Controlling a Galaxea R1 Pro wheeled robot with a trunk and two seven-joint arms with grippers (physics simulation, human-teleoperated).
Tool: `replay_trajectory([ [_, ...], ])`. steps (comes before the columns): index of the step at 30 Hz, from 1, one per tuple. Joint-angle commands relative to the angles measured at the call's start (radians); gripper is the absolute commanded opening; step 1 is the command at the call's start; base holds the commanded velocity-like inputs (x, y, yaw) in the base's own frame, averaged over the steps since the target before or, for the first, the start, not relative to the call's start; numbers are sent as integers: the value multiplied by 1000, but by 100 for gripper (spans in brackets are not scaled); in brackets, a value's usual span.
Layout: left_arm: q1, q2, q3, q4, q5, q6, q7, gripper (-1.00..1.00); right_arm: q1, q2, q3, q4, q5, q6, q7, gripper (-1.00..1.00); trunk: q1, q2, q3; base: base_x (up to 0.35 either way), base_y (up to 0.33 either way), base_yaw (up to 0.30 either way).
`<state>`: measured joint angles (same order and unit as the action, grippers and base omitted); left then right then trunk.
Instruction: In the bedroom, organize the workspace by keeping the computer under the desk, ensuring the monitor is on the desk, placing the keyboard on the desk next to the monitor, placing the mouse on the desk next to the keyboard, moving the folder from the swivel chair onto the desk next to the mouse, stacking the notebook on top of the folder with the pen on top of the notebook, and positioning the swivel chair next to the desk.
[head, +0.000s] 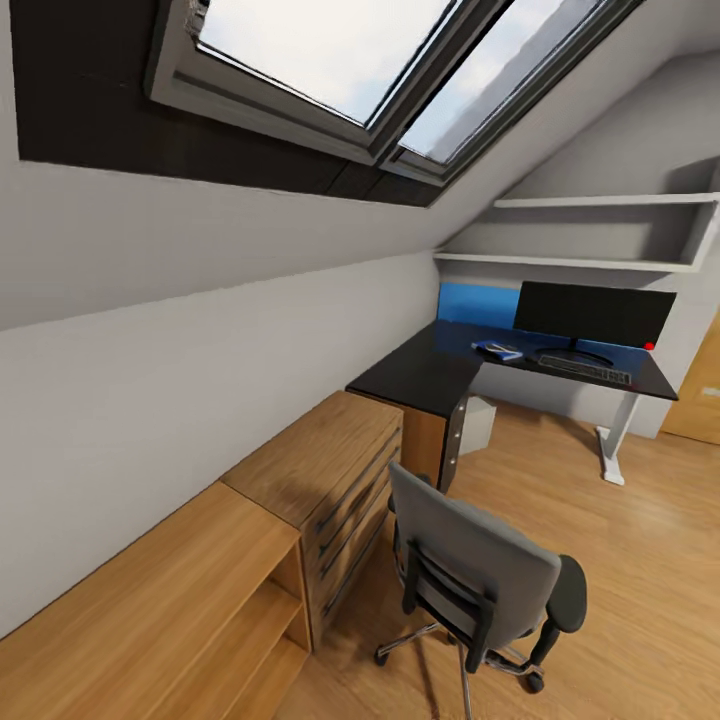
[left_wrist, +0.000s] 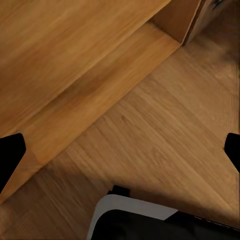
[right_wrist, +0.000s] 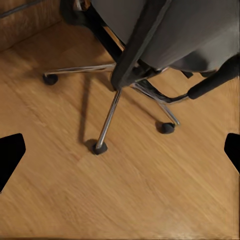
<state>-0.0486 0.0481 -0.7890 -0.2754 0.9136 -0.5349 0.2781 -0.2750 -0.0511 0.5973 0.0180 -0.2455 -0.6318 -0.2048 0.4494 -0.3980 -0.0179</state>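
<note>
The swivel chair (head: 482, 580) stands on the floor near me, back turned to me, well short of the desk (head: 420, 375). On the far part of the desk are the monitor (head: 595, 312), the keyboard (head: 585, 370) in front of it, and the blue folder (head: 497, 350) to the keyboard's left. A paler patch lies on the folder, but notebook and pen are too small to tell apart. I cannot make out the mouse. The computer (head: 478, 424) sits under the desk. My left gripper (left_wrist: 120, 152) hangs open over the floor. My right gripper (right_wrist: 120, 152) is open above the chair's base (right_wrist: 112, 112).
Low light-wood cabinets (head: 200, 560) with drawers and an open shelf (left_wrist: 95, 95) line the left wall under the sloped ceiling and skylight (head: 360, 60). A small red object (head: 650, 346) sits at the monitor's right. A wooden door (head: 700, 390) is at far right. Part of my base (left_wrist: 140, 220) shows above the plank floor.
</note>
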Motion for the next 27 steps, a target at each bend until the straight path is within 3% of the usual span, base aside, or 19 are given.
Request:
replay_trajectory([
  [1, 0, 1, -9, -2, 3, -2, 9, 100, -1, 0, 9, 2, -6, -3, -2, 100, 1, -2, -2, 0, 0, -287],
  [27, 0, 1, -7, -2, 4, -2, 9, 100, -1, 1, 8, 2, -6, -3, -3, 100, 1, -2, -23, 0, 0, -262],
])
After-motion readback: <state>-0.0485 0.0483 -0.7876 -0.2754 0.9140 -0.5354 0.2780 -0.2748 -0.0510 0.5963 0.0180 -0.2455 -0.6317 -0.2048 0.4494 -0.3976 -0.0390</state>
